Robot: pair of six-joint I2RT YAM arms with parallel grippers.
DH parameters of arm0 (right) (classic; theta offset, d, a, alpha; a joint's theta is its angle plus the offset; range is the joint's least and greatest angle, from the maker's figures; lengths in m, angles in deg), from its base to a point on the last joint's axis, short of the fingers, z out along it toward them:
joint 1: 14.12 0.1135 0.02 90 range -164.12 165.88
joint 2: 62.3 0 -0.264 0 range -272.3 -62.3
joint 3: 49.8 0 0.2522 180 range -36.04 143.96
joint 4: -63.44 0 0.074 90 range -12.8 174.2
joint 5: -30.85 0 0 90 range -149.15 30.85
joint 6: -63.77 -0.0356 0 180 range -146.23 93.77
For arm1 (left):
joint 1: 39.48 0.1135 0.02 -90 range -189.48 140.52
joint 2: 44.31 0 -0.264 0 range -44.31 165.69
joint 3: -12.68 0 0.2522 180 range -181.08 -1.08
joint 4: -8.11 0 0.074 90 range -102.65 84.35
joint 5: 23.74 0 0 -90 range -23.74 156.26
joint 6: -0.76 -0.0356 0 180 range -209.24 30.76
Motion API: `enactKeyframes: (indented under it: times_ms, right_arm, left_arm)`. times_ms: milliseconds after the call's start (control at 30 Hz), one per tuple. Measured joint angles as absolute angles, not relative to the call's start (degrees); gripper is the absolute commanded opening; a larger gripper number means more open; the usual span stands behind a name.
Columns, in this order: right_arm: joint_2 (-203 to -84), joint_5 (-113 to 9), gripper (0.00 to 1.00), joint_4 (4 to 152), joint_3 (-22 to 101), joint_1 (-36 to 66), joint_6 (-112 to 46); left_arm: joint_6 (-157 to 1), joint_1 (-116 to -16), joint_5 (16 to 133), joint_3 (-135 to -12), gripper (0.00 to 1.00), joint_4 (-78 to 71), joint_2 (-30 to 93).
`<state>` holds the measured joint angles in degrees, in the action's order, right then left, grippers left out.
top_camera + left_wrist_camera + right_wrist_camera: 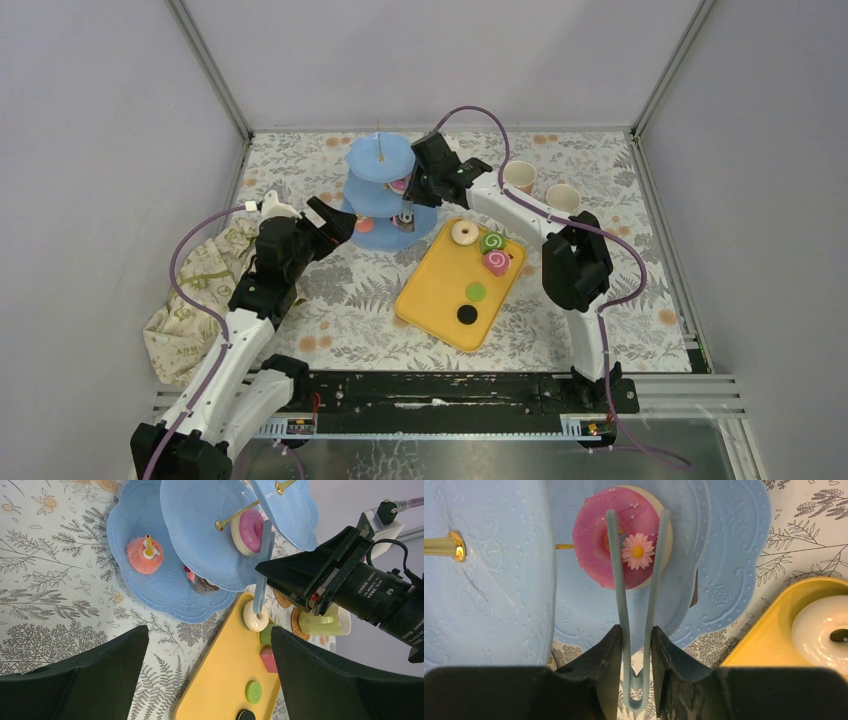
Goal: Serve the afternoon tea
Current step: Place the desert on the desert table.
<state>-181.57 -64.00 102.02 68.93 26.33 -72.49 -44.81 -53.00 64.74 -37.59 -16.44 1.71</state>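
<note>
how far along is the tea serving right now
Done: orange pastry and dark pastry sit on the bottom tier of the stand. In hand: right gripper holds tongs at the pink donut on the middle tier. To do: five pastries wait on the yellow tray; both mugs stand far right.

Lab robot cell, grey panels (90, 150), aluminium frame (211, 68)

We've got the three-tier stand (380, 190) at the far edge of the table (340, 320), right pincer (408, 195) and tongs (619, 580) crowding its right side, yellow tray (435, 295) mid-table; we see open room along the near edge.
</note>
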Motion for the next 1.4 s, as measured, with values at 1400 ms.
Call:
enactKeyframes:
  times_ms: [1400]
  right_arm:
    - [-180.5, -64.0, 0.36, 100.5, 66.7, 26.3, -72.5]
  left_arm:
    - [-44.8, -53.0, 64.7, -37.6, 1.0, -16.4, 1.4]
